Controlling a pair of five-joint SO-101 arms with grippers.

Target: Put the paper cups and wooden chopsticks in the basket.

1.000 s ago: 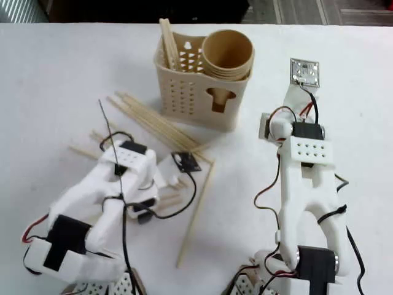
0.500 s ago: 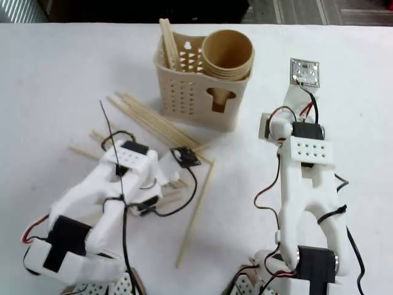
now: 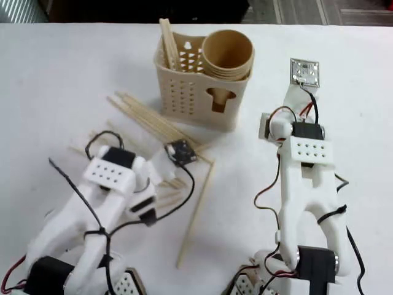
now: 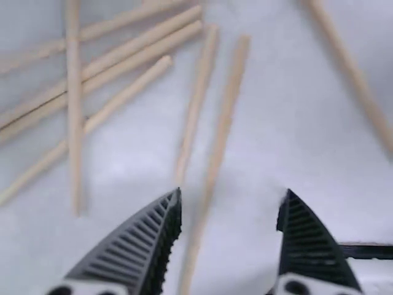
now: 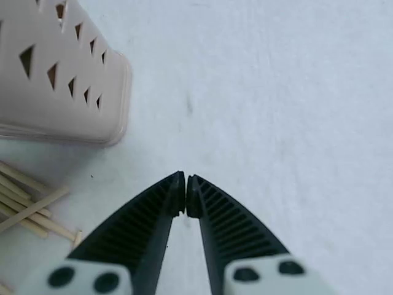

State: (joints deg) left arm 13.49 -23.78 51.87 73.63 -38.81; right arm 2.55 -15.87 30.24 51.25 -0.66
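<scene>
L gripper (image 4: 232,193): jaws apart over loose chopsticks (image 4: 221,141). R gripper (image 5: 185,184): closed, empty. Cups (image 3: 228,52) in basket (image 3: 184,101); most chopsticks on table (image 3: 61,74).

White counter (image 3: 61,67). Beige basket (image 3: 184,101), pierced with rows of round dots and small triangles. Tan-brown paper cups (image 3: 228,52). Pale natural-wood chopsticks (image 3: 147,120). White-shelled arms (image 3: 304,184) with black motors and red and black wires. Black jaws, finely ribbed, on left gripper (image 4: 233,192) and right gripper (image 5: 185,178).
</scene>
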